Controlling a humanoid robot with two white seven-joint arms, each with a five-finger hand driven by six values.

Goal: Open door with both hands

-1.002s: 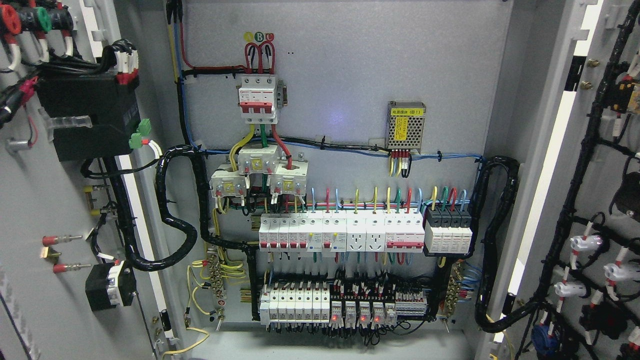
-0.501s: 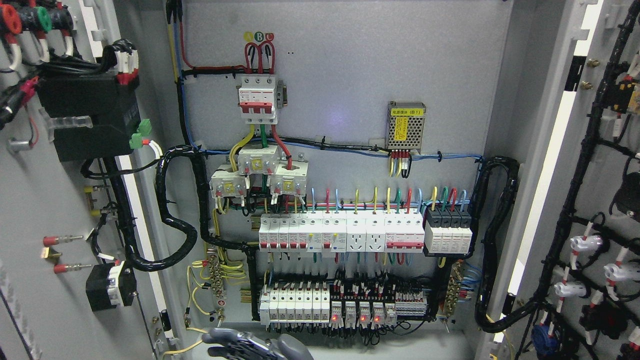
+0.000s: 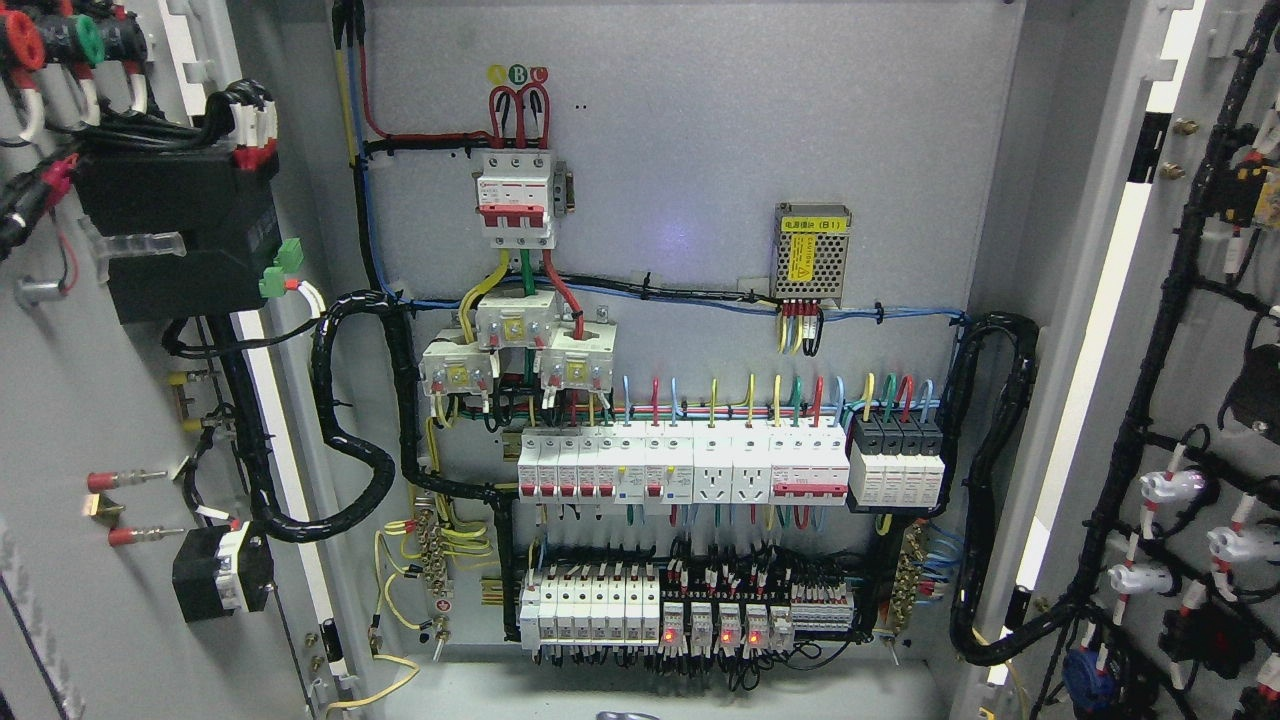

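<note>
Hand (image 3: 628, 715) sliver at bottom edge, grip unclear, grey cabinet backplate (image 3: 700, 130), doors swung wide.

Open cabinet doors (image 3: 90, 420), wired breakers (image 3: 680, 470)

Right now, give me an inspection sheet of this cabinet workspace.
Surface: grey back panel, with breakers mounted in rows.
Job's things: left door and right door both stand swung open.
Clutter: nothing seen.
Hands: grey sliver at the bottom edge, perhaps a hand; which side cannot be told.
Cables: black left loom loops from the left door into the cabinet; right loom runs down the right side.
Surroundings: nothing seen beyond the cabinet.
</note>
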